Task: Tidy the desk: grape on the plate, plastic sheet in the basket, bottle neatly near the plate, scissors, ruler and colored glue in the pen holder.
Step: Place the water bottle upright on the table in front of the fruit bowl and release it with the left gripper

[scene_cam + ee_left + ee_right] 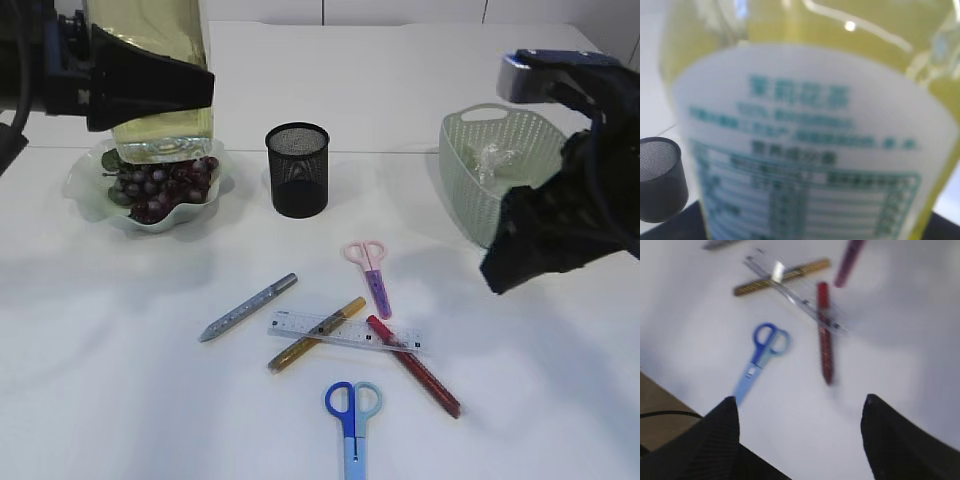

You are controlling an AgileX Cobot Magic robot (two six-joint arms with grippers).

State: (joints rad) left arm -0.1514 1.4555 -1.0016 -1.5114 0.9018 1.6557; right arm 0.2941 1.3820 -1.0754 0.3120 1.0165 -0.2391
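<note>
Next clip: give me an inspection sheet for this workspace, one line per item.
Surface: white table, clean.
Job's things: grapes on plate; plastic sheet in basket; bottle held above plate; pen holder looks empty; pink scissors, blue scissors, ruler, silver, gold and red glue loose on table.
Clutter: nothing seen.
Grippers: left gripper clamped on bottle; right gripper open, empty, over the stationery.
Cables: one at right wrist view's left edge.
Surroundings: pale wall.
</note>
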